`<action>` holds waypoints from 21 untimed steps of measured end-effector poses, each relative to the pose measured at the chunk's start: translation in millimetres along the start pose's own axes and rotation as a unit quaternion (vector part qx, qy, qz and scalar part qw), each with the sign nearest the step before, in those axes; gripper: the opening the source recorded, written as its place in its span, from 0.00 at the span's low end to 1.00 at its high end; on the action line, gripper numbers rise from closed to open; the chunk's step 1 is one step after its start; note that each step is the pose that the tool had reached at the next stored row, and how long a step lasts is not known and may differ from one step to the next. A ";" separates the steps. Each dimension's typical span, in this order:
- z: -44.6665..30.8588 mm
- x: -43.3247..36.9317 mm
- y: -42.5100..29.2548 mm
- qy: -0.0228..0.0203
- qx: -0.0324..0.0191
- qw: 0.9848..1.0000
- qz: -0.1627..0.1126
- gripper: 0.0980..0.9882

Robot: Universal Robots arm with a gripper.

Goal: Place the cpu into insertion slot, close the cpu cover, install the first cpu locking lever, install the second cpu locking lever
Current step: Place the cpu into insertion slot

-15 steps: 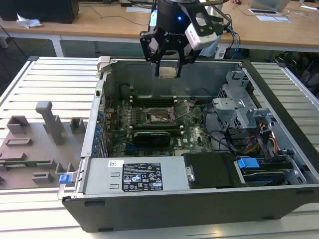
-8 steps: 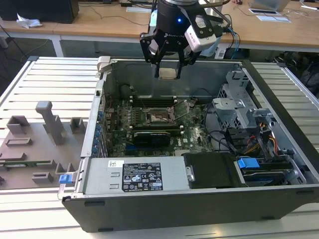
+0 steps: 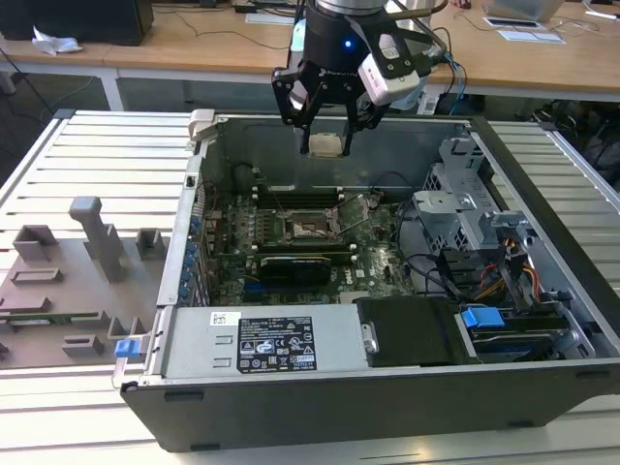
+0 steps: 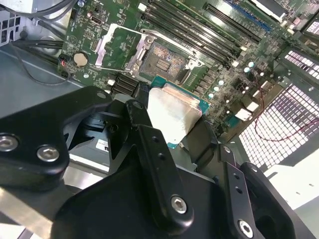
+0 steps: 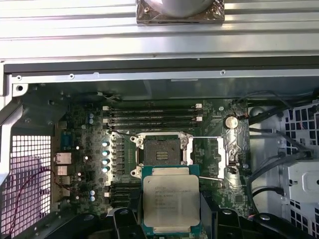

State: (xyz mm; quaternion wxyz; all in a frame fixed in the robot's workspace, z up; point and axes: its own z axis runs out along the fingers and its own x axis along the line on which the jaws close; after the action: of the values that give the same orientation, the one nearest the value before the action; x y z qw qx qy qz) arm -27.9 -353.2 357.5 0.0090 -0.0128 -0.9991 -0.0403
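My gripper (image 3: 327, 143) hangs above the open computer case, shut on the cpu (image 3: 327, 146), a flat square chip with a dull silver-tan top. In both wrist views the cpu (image 5: 171, 201) (image 4: 172, 113) sits level between the black fingers (image 5: 123, 219). The insertion slot (image 5: 160, 149) (image 3: 312, 229) lies bare on the motherboard below, a little ahead of the chip. The cpu cover (image 5: 220, 158) (image 4: 117, 47) is swung open to one side of the slot. Thin wire levers (image 5: 208, 138) stand unlatched beside the cover.
The slot is flanked by memory slots (image 5: 152, 114). Cables (image 5: 271, 164) run by the drive cage (image 3: 465, 218). A power supply (image 3: 266, 341) fills the case front. Grey fixture blocks (image 3: 92, 242) stand on the slatted table at the exterior view's left.
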 end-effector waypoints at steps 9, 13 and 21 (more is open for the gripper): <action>12.3 0.9 -1.0 0.000 0.000 1.000 0.000 0.50; 15.5 0.9 -1.3 0.000 0.001 1.000 0.000 0.50; 19.8 0.8 -1.6 0.000 0.001 1.000 0.000 0.50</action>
State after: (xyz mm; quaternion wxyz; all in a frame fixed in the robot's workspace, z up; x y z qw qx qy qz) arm -29.1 -353.2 337.7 0.0090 -0.0128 -0.9991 -0.0394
